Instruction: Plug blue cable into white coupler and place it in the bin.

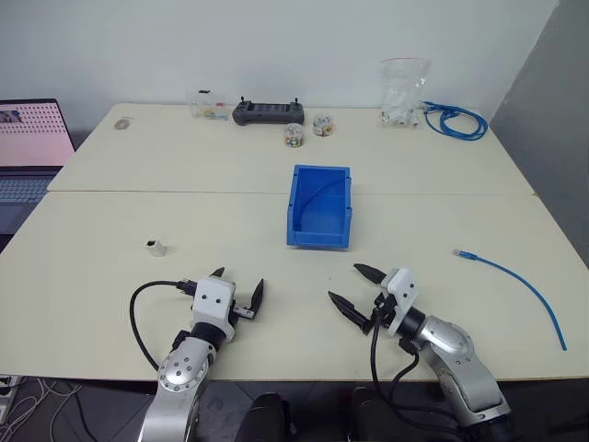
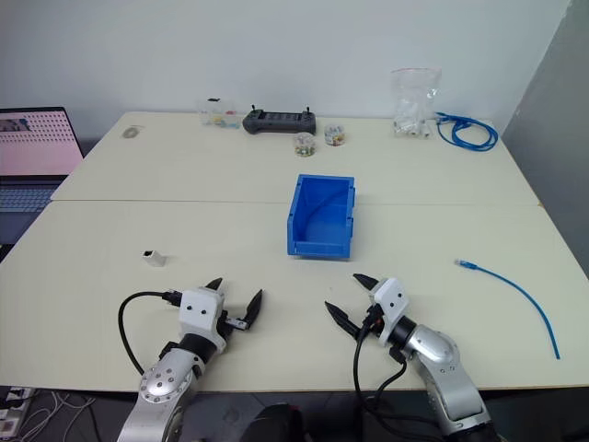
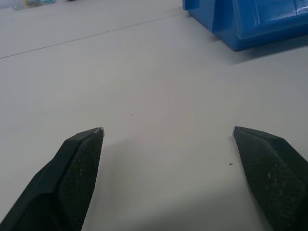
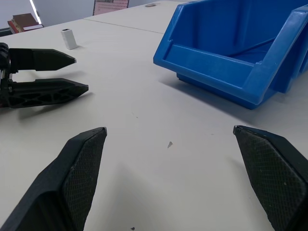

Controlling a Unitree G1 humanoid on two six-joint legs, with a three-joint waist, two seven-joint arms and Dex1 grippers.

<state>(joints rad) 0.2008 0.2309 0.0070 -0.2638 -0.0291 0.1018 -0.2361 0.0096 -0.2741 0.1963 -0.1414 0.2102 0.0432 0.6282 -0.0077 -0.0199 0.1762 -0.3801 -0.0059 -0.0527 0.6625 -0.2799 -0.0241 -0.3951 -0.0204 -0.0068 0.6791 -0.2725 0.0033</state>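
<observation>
Both tools gape empty: left tool (image 1: 239,287) near white coupler (image 1: 155,246), right tool (image 1: 355,287) near blue cable (image 1: 515,281).

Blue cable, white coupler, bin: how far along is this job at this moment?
Nothing looks done yet. The blue cable lies loose on the table's right side, unplugged; the white coupler sits alone on the left, far from it; the bin holds neither. Nothing is in hand: the left claw and right claw are both open and empty near the front edge. Picking up, plugging and binning all remain.
</observation>
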